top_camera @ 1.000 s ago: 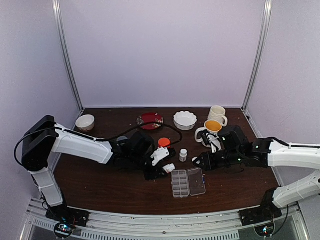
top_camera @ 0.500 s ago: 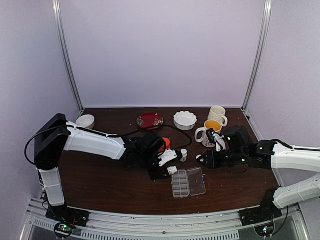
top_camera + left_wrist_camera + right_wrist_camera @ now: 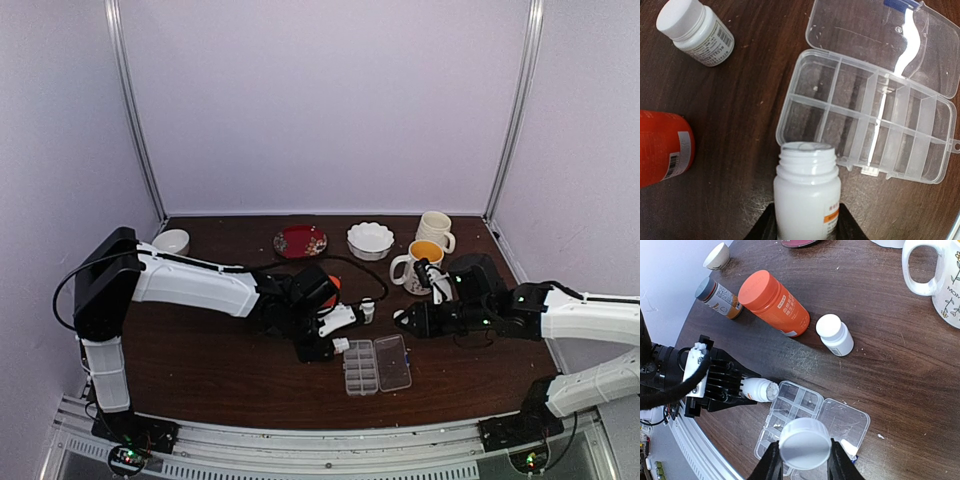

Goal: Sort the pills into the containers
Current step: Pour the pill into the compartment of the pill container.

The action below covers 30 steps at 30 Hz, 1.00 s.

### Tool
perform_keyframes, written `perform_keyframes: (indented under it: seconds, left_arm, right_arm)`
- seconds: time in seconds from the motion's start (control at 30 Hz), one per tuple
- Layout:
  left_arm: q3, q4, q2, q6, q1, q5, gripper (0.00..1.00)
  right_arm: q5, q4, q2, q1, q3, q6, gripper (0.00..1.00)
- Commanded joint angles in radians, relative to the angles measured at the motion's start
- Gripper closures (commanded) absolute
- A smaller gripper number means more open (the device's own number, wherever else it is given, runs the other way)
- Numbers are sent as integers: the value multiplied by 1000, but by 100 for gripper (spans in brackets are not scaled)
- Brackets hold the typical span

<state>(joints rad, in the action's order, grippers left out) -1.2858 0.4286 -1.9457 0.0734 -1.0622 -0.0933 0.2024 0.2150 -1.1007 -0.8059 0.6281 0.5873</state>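
Brown wood tabletop (image 3: 200,370) carries the clear pill box (image 3: 362,367) close to its near edge, between the two grippers. The hinged lid (image 3: 392,361) lies open and flat on the box's right side. A capped white bottle (image 3: 367,310) stands just behind the box, apart from it. An orange bottle (image 3: 772,302) and a grey-capped bottle (image 3: 717,297) stand farther back on the left. Two mugs (image 3: 425,262), a white bowl (image 3: 370,240) and a red plate (image 3: 300,240) sit along the far edge, well apart from the box.

The box holds two rows of compartments. One tiny pale speck, apparently a pill (image 3: 815,88), lies in the corner compartment nearest the capped bottle.

The left arm reaches low across the table. The left gripper (image 3: 807,225) is clamped on an uncapped white bottle (image 3: 807,195), whose mouth is at the box's left rim; its contents cannot be made out. The right arm extends in from the right. The right gripper (image 3: 804,460) is clenched on a white cap (image 3: 805,442), above the table just behind the lid.
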Motion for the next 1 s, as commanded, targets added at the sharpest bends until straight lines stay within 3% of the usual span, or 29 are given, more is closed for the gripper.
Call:
perform_keyframes:
  seconds: [0.0,0.13,0.27,0.97]
  left_arm:
    - [-21,3,6,17,-5,5,84]
    - [-31,15,12,15,-4,-5,85]
    - [26,-72,63,9,-5,-31,85]
    - [-75,42,-30,30,-5,-14,87]
  right_arm:
    - [9,-27,-18,7,-8,6,85]
    - [13,-35,-24,7,-11,11,85]
    - [12,-35,-22,10,-13,11,86]
    - [20,-48,-18,17,-39,18,86]
